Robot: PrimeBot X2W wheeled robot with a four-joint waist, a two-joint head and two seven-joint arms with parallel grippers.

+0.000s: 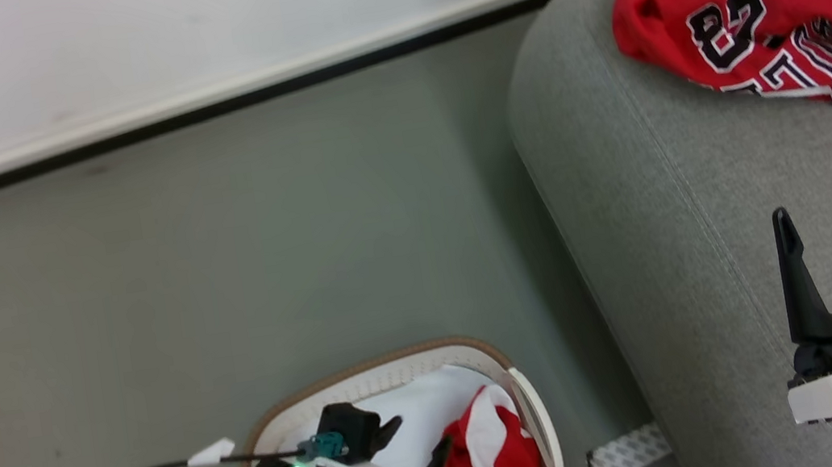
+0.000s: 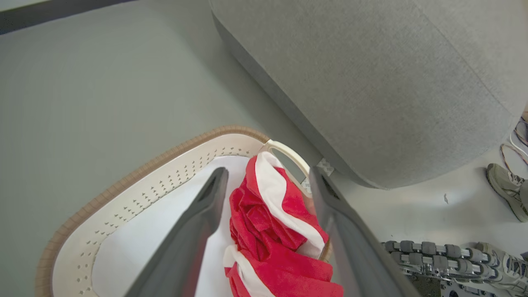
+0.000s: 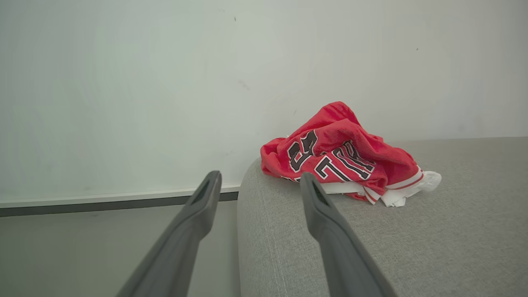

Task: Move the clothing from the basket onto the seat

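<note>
Dark fingers of the left hand (image 2: 268,171) stand spread apart on either side of a crumpled plain red garment (image 2: 268,231) with white trim. They hold nothing, and the pads seem clear of the fabric, though the wrist view does not settle it. That garment lies in the basket (image 2: 165,165), against the wall nearest the seat (image 2: 371,82), on top of a white cloth (image 2: 144,247) covering the basket's bottom. The basket stands on the grey-green floor (image 1: 223,252) just beside the seat's rounded end.

The right hand (image 1: 814,208) hovers above the seat near its edge, its two fingers parted and empty, pointing toward the wall (image 1: 191,21). A red jersey (image 1: 752,15) with the number 23 lies bunched on the seat's far part, well apart from the right hand. Between basket and seat, a strip of pale tape (image 1: 630,452) lies on the floor.
</note>
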